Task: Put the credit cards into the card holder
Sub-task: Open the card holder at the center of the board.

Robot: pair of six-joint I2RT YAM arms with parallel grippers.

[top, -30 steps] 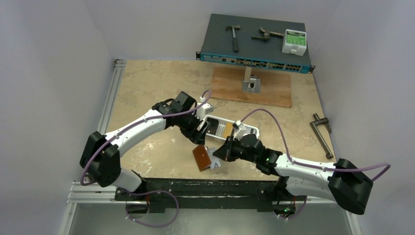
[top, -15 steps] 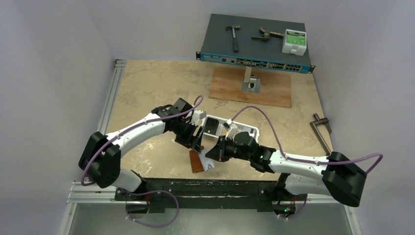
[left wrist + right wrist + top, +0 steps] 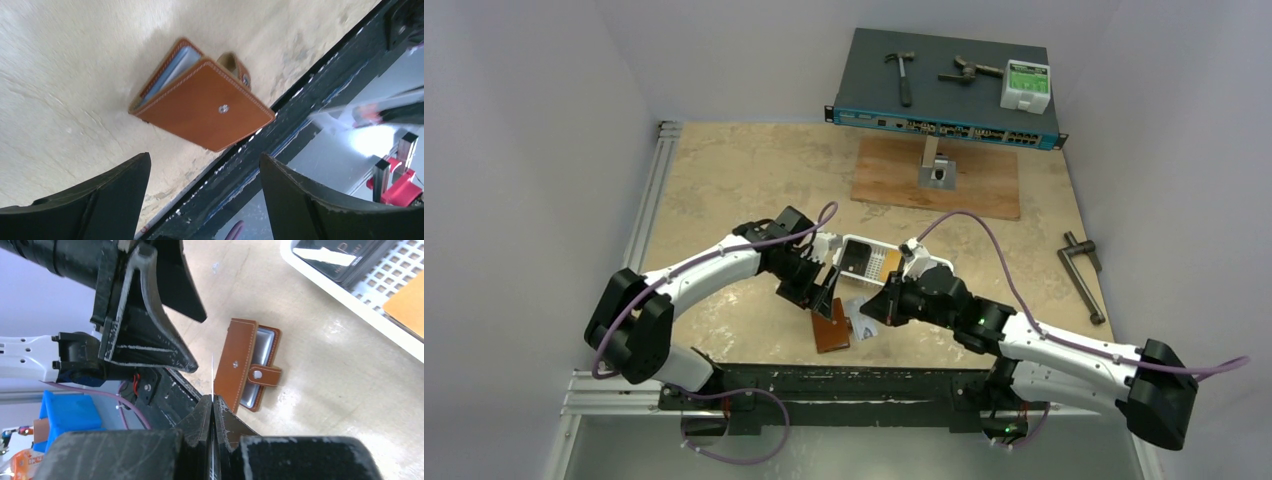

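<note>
left end effector [image 3: 203, 161] spread above the folded card holder [image 3: 200, 107]; right end effector [image 3: 212, 402] clamped on a credit card [image 3: 861, 322].

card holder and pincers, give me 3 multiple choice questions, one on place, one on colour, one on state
1. The card holder lies: A in a tray; B on the table; C on the network switch.
2. Its cover is: A black; B blue; C brown.
3. The right pincer is: A shut on a thin credit card; B wide open; C shut on the card holder.
Answers: 1 B, it rests on the beige tabletop; 2 C, it is stitched brown leather; 3 A, it is closed with the card's edge sticking out.
</note>
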